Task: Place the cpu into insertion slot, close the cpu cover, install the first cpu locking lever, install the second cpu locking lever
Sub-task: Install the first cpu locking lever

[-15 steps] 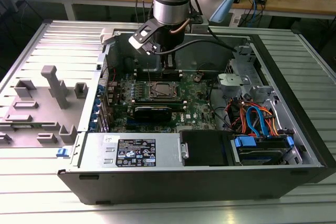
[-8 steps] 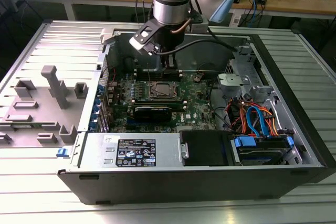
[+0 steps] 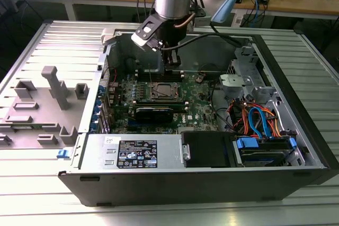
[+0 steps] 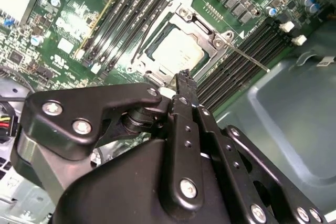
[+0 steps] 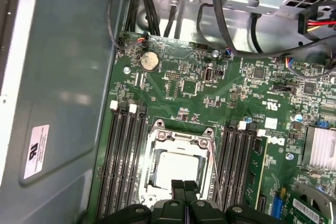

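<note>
The tool (image 5: 184,184), closed tight on nothing, hangs just above one edge of the insertion slot (image 4: 151,51), close beside the cpu (image 5: 176,167). The cpu lies in the slot with the cpu cover (image 5: 181,139) flat around it. Both sit on the green motherboard (image 3: 198,110) inside the open computer case (image 3: 212,189).

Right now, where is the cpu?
The cpu sits in the insertion slot near the motherboard's middle, framed by the cpu cover, between two banks of memory slots; in the first wrist view the tool hovers at its edge.
</note>
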Robot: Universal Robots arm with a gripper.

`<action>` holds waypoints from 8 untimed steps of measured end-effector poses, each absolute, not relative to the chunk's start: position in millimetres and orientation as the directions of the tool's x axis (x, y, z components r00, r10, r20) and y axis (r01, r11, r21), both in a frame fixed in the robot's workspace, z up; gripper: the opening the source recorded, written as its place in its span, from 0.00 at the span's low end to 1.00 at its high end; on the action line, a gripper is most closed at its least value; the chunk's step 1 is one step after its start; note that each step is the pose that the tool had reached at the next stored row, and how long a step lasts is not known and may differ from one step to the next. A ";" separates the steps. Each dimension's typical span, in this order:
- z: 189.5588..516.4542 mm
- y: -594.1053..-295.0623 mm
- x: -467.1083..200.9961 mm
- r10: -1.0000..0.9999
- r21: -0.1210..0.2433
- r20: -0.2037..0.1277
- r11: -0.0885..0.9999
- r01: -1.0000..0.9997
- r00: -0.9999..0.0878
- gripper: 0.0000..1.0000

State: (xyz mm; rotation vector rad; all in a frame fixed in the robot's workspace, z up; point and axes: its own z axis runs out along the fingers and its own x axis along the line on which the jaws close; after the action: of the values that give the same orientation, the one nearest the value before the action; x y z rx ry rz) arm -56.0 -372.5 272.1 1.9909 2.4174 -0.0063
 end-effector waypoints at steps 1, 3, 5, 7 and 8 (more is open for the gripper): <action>272.0 -372.5 -55.9 0.978 0.003 -0.010 0.209 0.978 -0.209 0.11; 272.2 -372.6 -56.0 0.968 0.003 -0.010 0.249 0.969 -0.249 0.11; 272.2 -372.5 -56.0 0.961 0.003 -0.010 0.277 0.961 -0.277 0.11; 272.2 -372.6 -56.0 0.954 0.003 -0.010 0.299 0.954 -0.299 0.11; 272.2 -372.6 -56.0 0.951 0.003 -0.010 0.310 0.951 -0.310 0.11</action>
State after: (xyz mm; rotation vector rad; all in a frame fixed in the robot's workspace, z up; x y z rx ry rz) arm -56.0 -372.6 272.2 1.8394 2.5342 -0.0057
